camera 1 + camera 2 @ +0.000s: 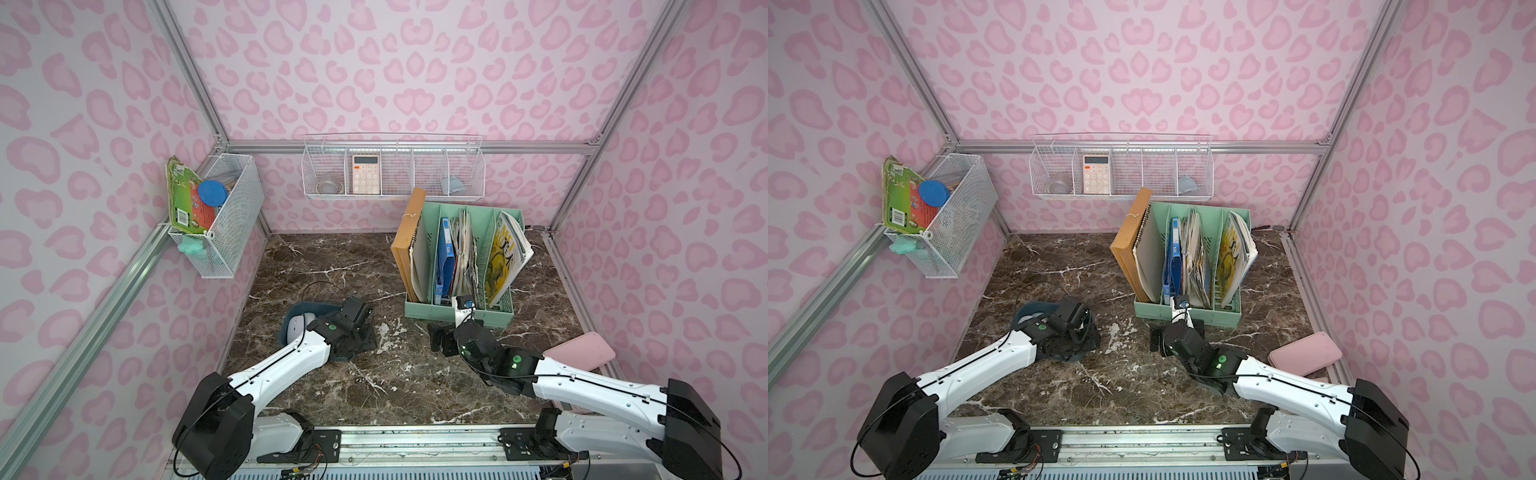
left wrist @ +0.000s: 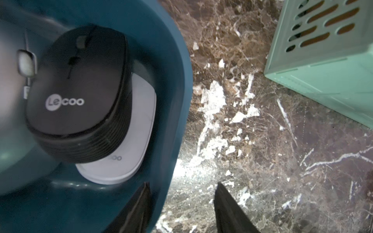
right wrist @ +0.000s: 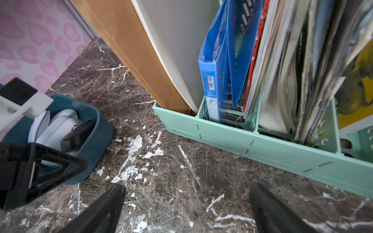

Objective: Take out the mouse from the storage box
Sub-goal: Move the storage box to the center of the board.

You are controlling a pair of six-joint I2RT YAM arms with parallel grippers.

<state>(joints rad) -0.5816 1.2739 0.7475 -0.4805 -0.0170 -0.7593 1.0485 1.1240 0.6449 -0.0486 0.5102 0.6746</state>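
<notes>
— The left claw (image 2: 182, 187) sits astride one wall of the shallow dark teal-blue plastic storage box (image 2: 167, 80), with one black finger (image 2: 138, 207) inside and its mate over the brown, white-veined marble tabletop (image 2: 262, 161). The jaws stand partly apart. A gap shows between the outer finger and the wall, so nothing is pinched.

— And the mouse?

— In the box, just beyond that inner finger. A matte black plastic mouse (image 2: 78, 90) with ribbed flanks lies tilted on top of a flat white plastic mouse (image 2: 131, 141). A third, pale mouse (image 2: 10, 60) shows blurred beside them.

— Which one comes out easiest?

— Probably the black one, being uppermost. It looks light and rigid, not fragile. Its domed back is smooth and likely slippery, so a hold across the ribbed flanks seems the surest. The box looks light too and could slide or tip if the mouse snags on its neighbour, so a steadying hold on the wall would make sense.

— The other arm?

— The right claw (image 3: 187, 211) hangs spread wide above bare tabletop, holding nothing. It is near the front of the mint-green slotted plastic file organiser (image 3: 262, 149), which is stuffed with folders and magazines, and the box lies to its left. Farthest back, a long white wire basket (image 1: 428, 176) hangs on the pink-patterned wall, well apart from the work.
</notes>
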